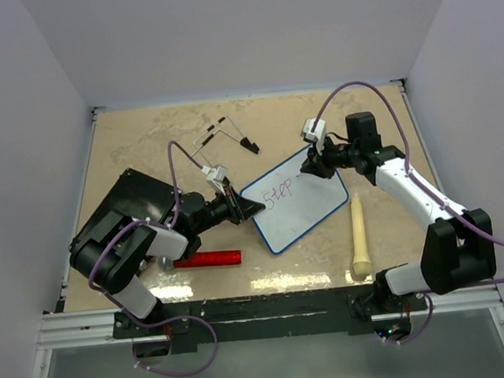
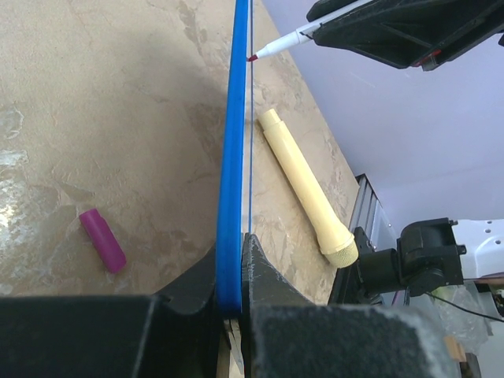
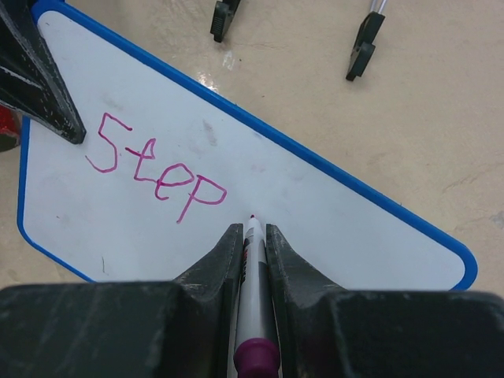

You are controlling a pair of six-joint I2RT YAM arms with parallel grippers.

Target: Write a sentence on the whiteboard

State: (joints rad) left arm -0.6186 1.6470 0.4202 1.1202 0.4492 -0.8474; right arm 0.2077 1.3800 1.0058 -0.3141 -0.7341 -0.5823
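The whiteboard (image 1: 312, 205) is held up above the table's middle, white with a blue rim (image 2: 231, 157). The purple-pink word "Step" (image 1: 281, 195) is on it, clear in the right wrist view (image 3: 153, 169); no other words show. My left gripper (image 1: 249, 207) is shut on the board's left edge, the rim between its jaws (image 2: 234, 260). My right gripper (image 1: 316, 163) is shut on a marker (image 3: 252, 260). The marker's tip (image 2: 253, 57) sits at the board surface just right of "Step". I cannot tell if it touches.
A cream club-shaped handle (image 1: 358, 235) lies right of the board. A red cylinder (image 1: 207, 258) lies front left, a black slab (image 1: 133, 200) far left. A wire stand with black feet (image 1: 224, 133) is behind. A purple cap (image 2: 102, 240) lies on the table.
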